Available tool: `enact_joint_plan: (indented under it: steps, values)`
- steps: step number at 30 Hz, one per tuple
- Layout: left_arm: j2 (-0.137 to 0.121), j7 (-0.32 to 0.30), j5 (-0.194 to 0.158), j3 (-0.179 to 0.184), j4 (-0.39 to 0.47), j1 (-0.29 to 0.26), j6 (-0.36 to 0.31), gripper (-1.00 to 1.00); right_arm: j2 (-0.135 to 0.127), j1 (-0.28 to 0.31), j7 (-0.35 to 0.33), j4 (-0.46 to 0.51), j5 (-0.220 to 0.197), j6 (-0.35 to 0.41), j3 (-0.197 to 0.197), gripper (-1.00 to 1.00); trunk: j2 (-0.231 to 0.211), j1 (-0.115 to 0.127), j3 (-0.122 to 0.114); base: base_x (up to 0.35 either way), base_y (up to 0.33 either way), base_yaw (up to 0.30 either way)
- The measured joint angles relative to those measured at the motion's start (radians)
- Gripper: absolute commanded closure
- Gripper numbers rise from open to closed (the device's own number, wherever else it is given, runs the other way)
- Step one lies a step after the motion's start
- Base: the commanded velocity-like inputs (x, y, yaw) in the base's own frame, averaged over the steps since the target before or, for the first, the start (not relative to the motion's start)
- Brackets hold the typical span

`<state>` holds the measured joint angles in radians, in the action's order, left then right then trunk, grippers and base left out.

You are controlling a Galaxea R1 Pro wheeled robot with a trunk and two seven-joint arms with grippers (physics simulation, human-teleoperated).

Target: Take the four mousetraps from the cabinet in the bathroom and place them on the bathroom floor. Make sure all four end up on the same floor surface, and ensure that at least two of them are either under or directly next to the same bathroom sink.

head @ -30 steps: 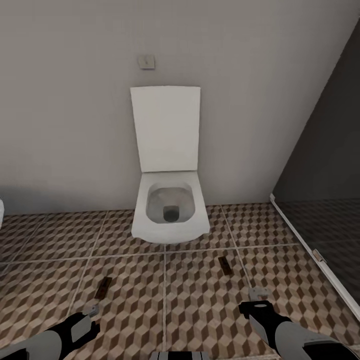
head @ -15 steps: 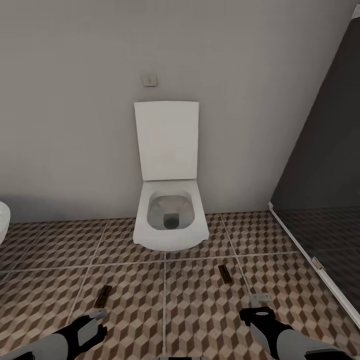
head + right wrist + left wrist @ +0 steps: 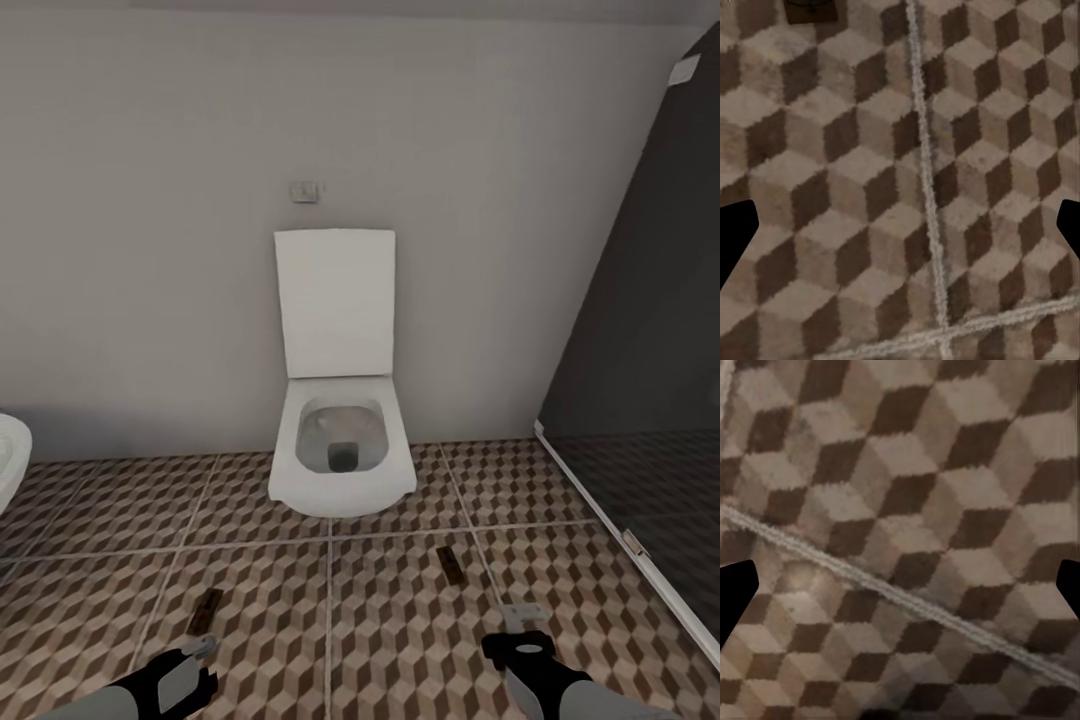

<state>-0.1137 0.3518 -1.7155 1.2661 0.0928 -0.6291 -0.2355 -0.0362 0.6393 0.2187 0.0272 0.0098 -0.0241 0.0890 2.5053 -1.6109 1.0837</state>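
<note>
Two mousetraps lie flat on the bathroom floor [image 3: 380,600] in front of the toilet: one dark brown mousetrap [image 3: 208,606] at the left, the other mousetrap [image 3: 451,567] at the right. My left gripper [image 3: 202,647] hovers just on my side of the left trap, open and empty. My right gripper [image 3: 520,618] hangs open and empty, a little right of the other trap. Under the left gripper [image 3: 900,589] the left wrist view has bare tiles. Beneath the right gripper [image 3: 900,232] there are tiles, and a dark trap edge [image 3: 810,9] sits at the border. The cabinet and the sink are out of view.
A white square toilet [image 3: 342,460] with its lid up stands against the grey wall. A dark glass shower screen [image 3: 640,360] with a white floor rail closes off the right side. A white rounded fixture's edge [image 3: 10,465] shows at the far left.
The whole head view has shifted: the toilet sits lower and smaller, more wall shows above it. Both grippers have dropped towards the frame's lower edge. The traps lie where they were.
</note>
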Motion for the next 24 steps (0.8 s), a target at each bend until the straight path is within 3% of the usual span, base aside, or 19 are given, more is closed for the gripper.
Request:
enact_joint_plan:
  steps: [24]
  values:
    - [-0.001,0.000,0.000,0.000,-0.001,0.077,0.009,-1.00,-0.005,-0.151,0.007,-0.002,-0.004,-0.042,-0.001,-1.00,-0.007,0.011,-0.093,0.000,0.000,0.000]
